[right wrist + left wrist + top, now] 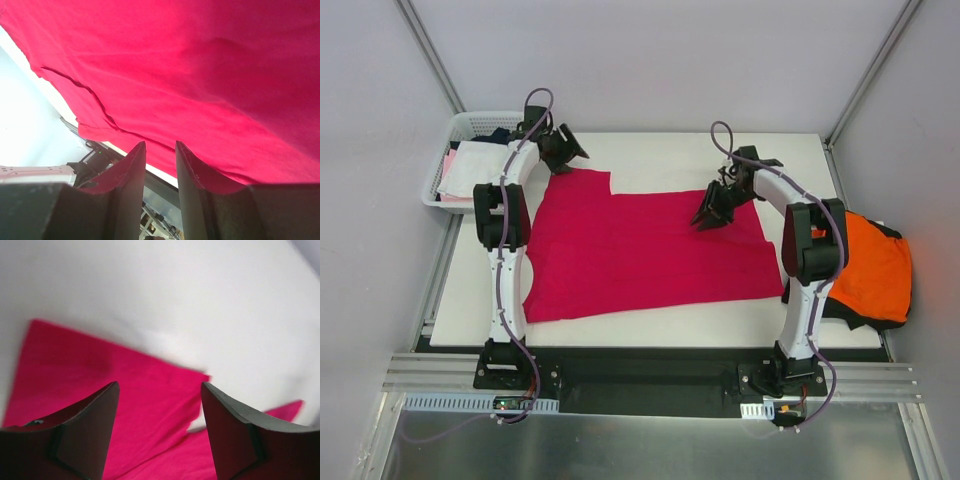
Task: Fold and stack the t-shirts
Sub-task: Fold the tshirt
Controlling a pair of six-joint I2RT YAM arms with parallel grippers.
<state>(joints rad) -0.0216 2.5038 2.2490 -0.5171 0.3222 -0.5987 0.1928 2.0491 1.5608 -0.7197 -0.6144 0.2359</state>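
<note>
1. A crimson t-shirt is seen spread flat across the white table, its near side already folded in. An orange t-shirt is heaped at the table's right edge, with a black t-shirt under it.
2. The left gripper is held over the far left sleeve, jaws wide apart, nothing gripped.
3. The right gripper is set low over the shirt's far right part. Its jaws are narrowly parted and no cloth is seen between them.
4. A further fold is judged to be in preparation. Next, the far edge would need to be pinched at both ends and carried evenly toward the near hem.
</note>
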